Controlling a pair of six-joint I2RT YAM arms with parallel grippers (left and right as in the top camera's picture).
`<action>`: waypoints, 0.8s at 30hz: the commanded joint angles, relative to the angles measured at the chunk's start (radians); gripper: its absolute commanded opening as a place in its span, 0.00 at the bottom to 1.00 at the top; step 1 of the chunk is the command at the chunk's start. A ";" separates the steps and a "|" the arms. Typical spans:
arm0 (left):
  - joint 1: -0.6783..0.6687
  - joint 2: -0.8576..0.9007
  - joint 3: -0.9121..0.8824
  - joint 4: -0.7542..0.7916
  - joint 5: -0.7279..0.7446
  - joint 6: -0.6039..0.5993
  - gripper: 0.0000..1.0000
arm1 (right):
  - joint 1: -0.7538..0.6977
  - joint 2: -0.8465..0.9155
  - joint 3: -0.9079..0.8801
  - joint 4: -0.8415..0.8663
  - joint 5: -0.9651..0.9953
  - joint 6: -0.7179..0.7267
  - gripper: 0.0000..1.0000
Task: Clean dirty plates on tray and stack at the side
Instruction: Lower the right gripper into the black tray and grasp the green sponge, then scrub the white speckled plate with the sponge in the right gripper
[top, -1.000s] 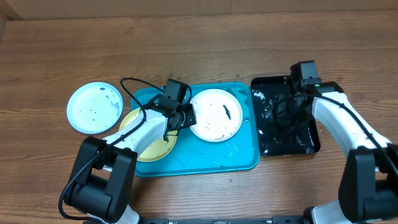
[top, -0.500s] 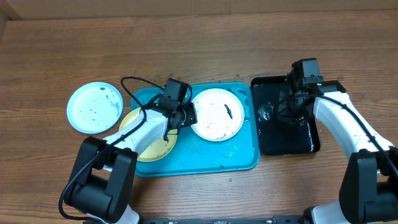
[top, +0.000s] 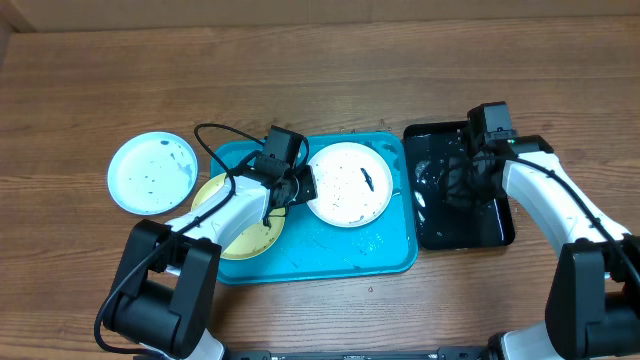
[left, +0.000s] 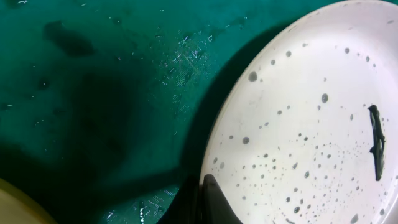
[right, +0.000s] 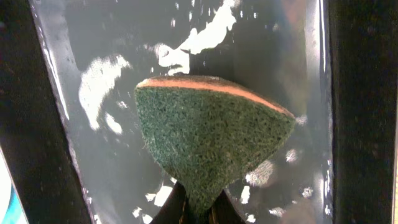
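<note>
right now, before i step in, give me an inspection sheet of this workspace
surface: wooden table, bare grain
job's things: turquoise tray, wet-streaked, holds the white plate (specks, one dark smear) and the yellow-green plate, which laps over its left rim; light blue plate, speckled, on the table left of the tray; black tray, wet, right of the turquoise one
hands: left hand shut on the white plate's rim; right hand shut on a green sponge over the black tray
cables: black cable looped above the left arm
surroundings: nothing seen
</note>
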 joint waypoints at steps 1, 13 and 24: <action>-0.005 0.013 0.019 -0.006 0.003 0.013 0.04 | 0.003 -0.028 0.136 -0.085 0.001 0.000 0.04; -0.006 0.013 0.019 -0.002 0.003 0.012 0.04 | 0.089 -0.029 0.294 -0.133 -0.343 0.002 0.04; -0.014 0.013 0.019 0.000 0.003 0.012 0.04 | 0.321 0.083 0.254 0.000 -0.152 0.005 0.04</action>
